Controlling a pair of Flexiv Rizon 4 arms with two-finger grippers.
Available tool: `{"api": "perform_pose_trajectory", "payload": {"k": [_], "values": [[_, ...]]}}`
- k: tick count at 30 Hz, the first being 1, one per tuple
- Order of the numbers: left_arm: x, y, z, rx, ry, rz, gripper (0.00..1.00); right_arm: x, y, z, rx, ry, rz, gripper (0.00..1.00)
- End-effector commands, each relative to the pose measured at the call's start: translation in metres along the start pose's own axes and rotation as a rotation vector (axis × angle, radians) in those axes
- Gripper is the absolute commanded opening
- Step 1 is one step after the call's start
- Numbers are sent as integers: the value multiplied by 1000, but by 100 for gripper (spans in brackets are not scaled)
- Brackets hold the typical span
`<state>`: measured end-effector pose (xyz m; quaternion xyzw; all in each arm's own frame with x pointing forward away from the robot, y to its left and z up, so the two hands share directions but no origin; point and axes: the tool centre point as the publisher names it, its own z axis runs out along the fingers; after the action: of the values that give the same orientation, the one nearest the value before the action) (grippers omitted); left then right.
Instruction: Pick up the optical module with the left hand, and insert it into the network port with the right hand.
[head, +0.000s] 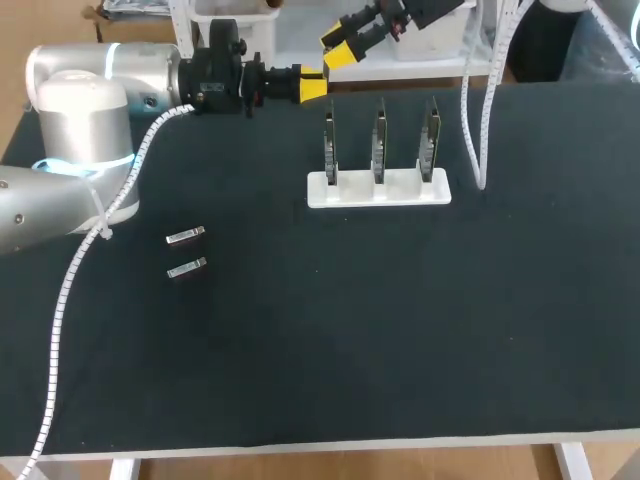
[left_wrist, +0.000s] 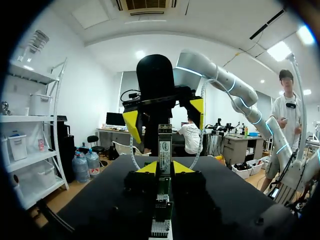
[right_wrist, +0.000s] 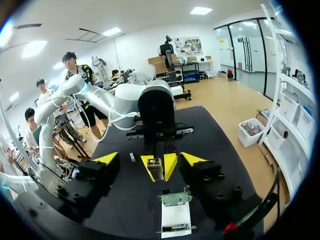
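Holding three upright boards (head: 379, 140), white rack (head: 378, 190), left gripper (head: 312, 88) clasping optical module (left_wrist: 165, 142).

A white holder (head: 378, 190) on the black table (head: 400, 330) carries three upright circuit boards (head: 379, 140). Well apart to its left lie two small optical modules (head: 186, 236), one just beside the other. The left gripper (head: 312, 86) and right gripper (head: 338, 50) hang near each other beyond the holder's left end.

The table (head: 300, 350) is black, the rack (head: 378, 190) white, the optical module (left_wrist: 165, 137) silvery, left hand (head: 313, 86) and right hand (head: 338, 47) yellow-tipped.
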<state>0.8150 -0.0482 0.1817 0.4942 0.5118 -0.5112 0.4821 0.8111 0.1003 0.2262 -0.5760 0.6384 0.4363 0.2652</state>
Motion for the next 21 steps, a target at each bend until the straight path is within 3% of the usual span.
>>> {"api": "perform_pose_trajectory", "payload": {"k": [1,21], "values": [[0,1,0,1,-1,1,0,-3,-7,-1,-72,7,-1,0],[0,1,0,1,-1,1,0,0,-3,-4,-55,6,16,0]]}}
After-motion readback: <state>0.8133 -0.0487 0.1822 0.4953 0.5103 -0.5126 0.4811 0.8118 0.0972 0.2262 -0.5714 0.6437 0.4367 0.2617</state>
